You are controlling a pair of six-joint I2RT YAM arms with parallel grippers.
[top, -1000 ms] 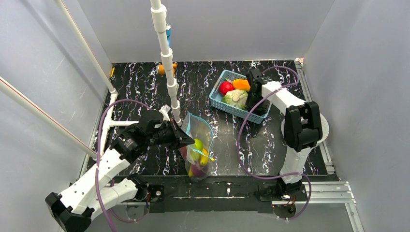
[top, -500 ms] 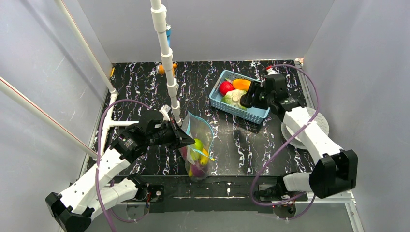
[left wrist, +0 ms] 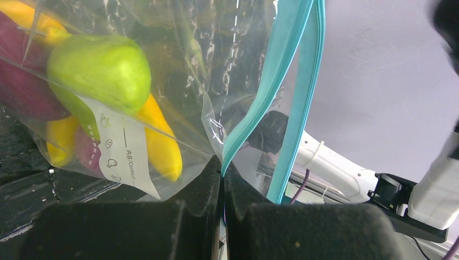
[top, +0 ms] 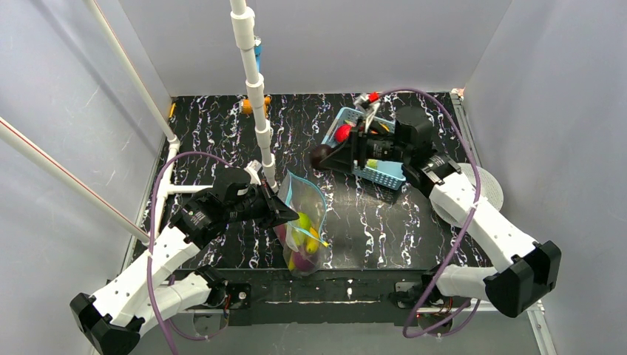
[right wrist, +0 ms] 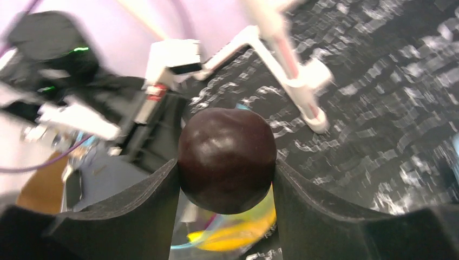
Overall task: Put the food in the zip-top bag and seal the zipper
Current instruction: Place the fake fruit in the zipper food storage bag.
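Two closed hands: left hand [left wrist: 222, 179] pinches zipper [left wrist: 288, 62] edge, right hand [right wrist: 226, 168] holds dark fruit [right wrist: 227, 154] beside basket [top: 383, 176].

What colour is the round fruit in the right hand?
Glossy dark maroon, almost black; the right wrist view shows the fruit best.

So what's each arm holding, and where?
Left tool: clear plastic bag, by its teal-blue rim strip. Right tool: dark round glossy fruit, by its sides.

Basket [top: 384, 177] beyond zip-top bag [top: 307, 200] half hidden by right gripper [top: 322, 156]. Bag top cropped in left wrist view. Scene behind dark round fruit [right wrist: 227, 157] blurred.
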